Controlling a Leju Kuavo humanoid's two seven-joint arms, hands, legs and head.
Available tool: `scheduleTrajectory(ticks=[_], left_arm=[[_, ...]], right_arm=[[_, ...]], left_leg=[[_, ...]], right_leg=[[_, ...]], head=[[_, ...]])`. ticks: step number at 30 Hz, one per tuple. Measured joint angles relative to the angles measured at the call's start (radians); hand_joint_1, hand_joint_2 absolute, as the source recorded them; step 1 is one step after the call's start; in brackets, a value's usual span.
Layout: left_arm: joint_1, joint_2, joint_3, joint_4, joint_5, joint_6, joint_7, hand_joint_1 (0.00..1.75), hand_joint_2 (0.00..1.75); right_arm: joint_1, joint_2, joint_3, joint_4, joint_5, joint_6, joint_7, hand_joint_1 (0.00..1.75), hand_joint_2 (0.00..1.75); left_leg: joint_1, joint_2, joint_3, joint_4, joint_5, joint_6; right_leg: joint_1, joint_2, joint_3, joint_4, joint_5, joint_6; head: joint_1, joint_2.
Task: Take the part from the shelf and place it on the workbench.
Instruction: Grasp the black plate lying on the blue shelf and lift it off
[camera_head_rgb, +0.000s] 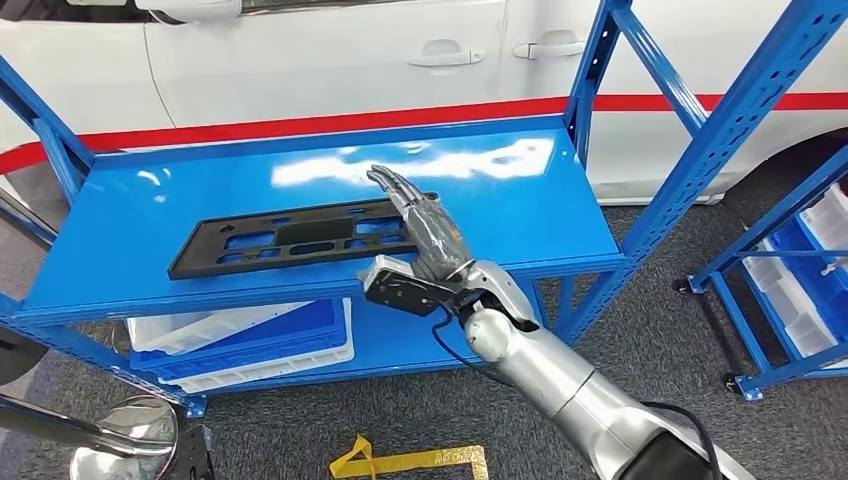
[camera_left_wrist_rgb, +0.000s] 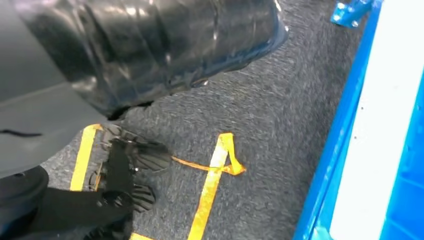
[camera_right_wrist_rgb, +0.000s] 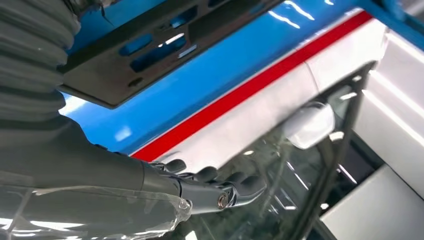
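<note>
Right robot hand (camera_head_rgb: 425, 235) open, fingers straight, over one black part (camera_head_rgb: 290, 238) on shelf (camera_head_rgb: 520, 215).

Right wrist camera: the right hand (camera_right_wrist_rgb: 150, 190) comes in with its grey ribbed cover (camera_right_wrist_rgb: 30, 65) bulking large, and its dark fingers (camera_right_wrist_rgb: 240, 186) reach out straight and close together, gripping nothing. Beyond them lies the flat black part (camera_right_wrist_rgb: 145, 55), a long plate pierced with slots and holes, resting on the glossy blue shelf board (camera_right_wrist_rgb: 225, 65). The fingers sit apart from the plate, not touching it. Past the shelf edge runs the white car body (camera_right_wrist_rgb: 260, 120) with its red stripe (camera_right_wrist_rgb: 250, 90). A pale rounded shape (camera_right_wrist_rgb: 310, 124) shows there too, possibly a door mirror, though the blur makes it hard to call.
</note>
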Motion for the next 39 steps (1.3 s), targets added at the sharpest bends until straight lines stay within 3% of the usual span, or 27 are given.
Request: scheduleTrajectory(ticks=[2, 6, 7, 9, 11, 12, 14, 16, 21, 23, 25, 27, 28, 30, 32, 34, 36, 37, 39], left_arm=[[0.0, 0.003, -0.009, 0.0, -0.002, -0.003, 0.002, 0.0, 0.0], [0.001, 0.006, -0.021, 0.0, 0.001, -0.003, 0.013, 0.0, 0.0], [0.0, 0.007, -0.023, 0.0, 0.002, -0.002, 0.015, 0.0, 0.0], [-0.003, 0.011, -0.029, 0.0, 0.002, -0.001, 0.018, 0.0, 0.0], [-0.005, 0.016, -0.035, 0.0, -0.003, 0.005, 0.022, 0.0, 0.0], [-0.005, 0.017, -0.039, 0.0, -0.009, 0.01, 0.025, 0.0, 0.0], [-0.007, 0.018, -0.049, 0.0, -0.019, 0.018, 0.031, 0.0, 0.0], [-0.011, 0.02, -0.058, 0.0, -0.023, 0.023, 0.037, 0.0, 0.0], [-0.014, 0.025, -0.073, 0.0, -0.024, 0.028, 0.048, 0.0, 0.0], [-0.015, 0.025, -0.078, 0.0, -0.024, 0.027, 0.049, 0.0, 0.0], [-0.015, 0.027, -0.082, 0.0, -0.024, 0.027, 0.05, 0.0, 0.0], [-0.013, 0.028, -0.084, 0.0, -0.023, 0.029, 0.05, 0.0, 0.0], [-0.013, 0.029, -0.085, 0.0, -0.022, 0.029, 0.051, 0.0, 0.0], [-0.014, 0.03, -0.086, 0.0, -0.02, 0.03, 0.051, 0.0, 0.0], [-0.017, 0.03, -0.089, 0.0, -0.019, 0.031, 0.048, 0.0, 0.0], [-0.019, 0.03, -0.092, 0.0, -0.02, 0.034, 0.048, 0.0, 0.0], [-0.02, 0.03, -0.095, 0.0, -0.019, 0.037, 0.051, 0.0, 0.0], [-0.021, 0.03, -0.097, 0.0, -0.018, 0.039, 0.052, 0.0, 0.0], [-0.023, 0.03, -0.102, 0.0, -0.016, 0.041, 0.053, 0.0, 0.0]], right_arm=[[-0.018, 0.012, 0.007, 0.044, -0.003, 0.005, -0.001, 0.0, 1.75], [-0.062, 0.045, 0.009, 0.145, -0.005, 0.004, -0.012, 0.0, 1.75], [-0.075, 0.053, 0.01, 0.17, -0.003, 0.003, -0.015, 0.0, 1.75], [-0.095, 0.067, 0.016, 0.22, 0.002, 0.001, -0.019, 0.0, 1.75], [-0.103, 0.08, 0.026, 0.271, 0.018, 0.002, -0.012, 0.0, 1.75], [-0.108, 0.086, 0.032, 0.297, 0.031, 0.002, -0.003, 0.0, 1.75], [-0.125, 0.1, 0.047, 0.343, 0.059, 0.004, 0.016, 0.0, 1.75], [-0.145, 0.111, 0.062, 0.381, 0.086, 0.004, 0.029, 0.0, 1.75], [-0.163, 0.132, 0.092, 0.447, 0.126, 0.003, 0.041, 0.0, 1.75], [-0.17, 0.141, 0.099, 0.465, 0.128, 0.003, 0.042, 0.0, 1.75], [-0.174, 0.147, 0.108, 0.482, 0.129, 0.003, 0.044, 0.0, 1.75], [-0.174, 0.149, 0.115, 0.497, 0.137, 0.002, 0.049, 0.0, 1.75], [-0.175, 0.15, 0.117, 0.504, 0.143, 0.002, 0.052, 0.0, 1.75], [-0.179, 0.157, 0.124, 0.513, 0.165, 0.002, 0.064, 0.0, 1.75], [-0.184, 0.165, 0.133, 0.522, 0.2, 0.009, 0.08, 0.0, 1.75], [-0.187, 0.17, 0.145, 0.532, 0.236, 0.026, 0.098, 0.0, 1.75], [-0.189, 0.175, 0.156, 0.542, 0.265, 0.043, 0.112, 0.0, 1.75], [-0.19, 0.177, 0.161, 0.546, 0.274, 0.049, 0.116, 0.0, 1.75], [-0.193, 0.179, 0.172, 0.556, 0.285, 0.053, 0.122, 0.0, 1.75]], left_leg=[[-0.005, -0.001, 0.031, -0.067, 0.016, 0.007], [0.0, -0.001, 0.043, -0.085, 0.019, 0.021], [0.003, 0.0, 0.047, -0.09, 0.021, 0.025], [0.004, 0.0, 0.051, -0.091, 0.019, 0.029], [0.004, -0.001, 0.053, -0.09, 0.017, 0.031], [0.005, -0.002, 0.054, -0.089, 0.014, 0.03], [0.008, -0.003, 0.056, -0.081, 0.007, 0.024], [0.006, -0.004, 0.051, -0.069, -0.002, 0.013], [0.008, -0.001, 0.042, -0.049, -0.019, -0.006], [0.009, 0.001, 0.002, 0.037, -0.065, -0.012], [0.009, 0.001, -0.064, 0.168, -0.113, -0.016], [0.009, 0.001, -0.095, 0.215, -0.108, -0.014], [0.009, 0.001, -0.084, 0.186, -0.083, -0.011], [0.007, 0.001, -0.02, 0.051, -0.021, -0.002], [0.0, 0.0, 0.031, -0.053, 0.009, 0.006], [-0.006, -0.001, 0.038, -0.068, 0.008, 0.011], [-0.001, 0.0, 0.046, -0.079, 0.013, 0.019], [0.001, 0.001, 0.05, -0.085, 0.016, 0.024], [0.003, 0.002, 0.055, -0.091, 0.018, 0.031]], right_leg=[[0.002, 0.0, -0.001, 0.001, -0.002, 0.006], [0.004, 0.0, -0.008, 0.019, -0.019, 0.024], [0.003, 0.0, -0.025, 0.056, -0.04, 0.028], [-0.002, 0.0, -0.086, 0.18, -0.095, 0.036], [-0.009, 0.0, -0.136, 0.271, -0.114, 0.041], [-0.013, 0.0, -0.138, 0.264, -0.097, 0.044], [-0.02, -0.001, -0.094, 0.153, -0.028, 0.046], [-0.019, 0.0, -0.044, 0.049, 0.008, 0.044], [-0.015, 0.005, -0.027, 0.017, 0.006, 0.016], [-0.015, 0.005, -0.022, 0.014, 0.006, 0.005], [-0.011, 0.005, -0.019, 0.014, 0.004, -0.001], [-0.006, 0.005, -0.017, 0.014, 0.002, -0.004], [-0.005, 0.006, -0.015, 0.014, 0.001, -0.004], [-0.003, 0.01, -0.011, 0.013, -0.001, -0.003], [-0.002, 0.012, -0.01, 0.012, -0.001, 0.002], [-0.002, 0.013, -0.01, 0.009, 0.0, 0.011], [-0.002, 0.012, -0.012, 0.013, -0.006, 0.022], [-0.002, 0.011, -0.021, 0.034, -0.02, 0.027], [-0.005, 0.009, -0.066, 0.133, -0.073, 0.033]], head=[[0.001, 0.0], [0.002, 0.0], [0.002, 0.0], [0.003, 0.0], [0.003, 0.0], [0.003, 0.0], [0.004, 0.0], [0.003, 0.0], [-0.001, 0.0], [-0.002, 0.0], [-0.003, 0.0], [-0.002, 0.0], [-0.002, 0.0], [-0.002, 0.0], [-0.002, 0.0], [-0.002, 0.0], [-0.001, 0.0], [0.0, 0.0], [0.001, 0.0]])
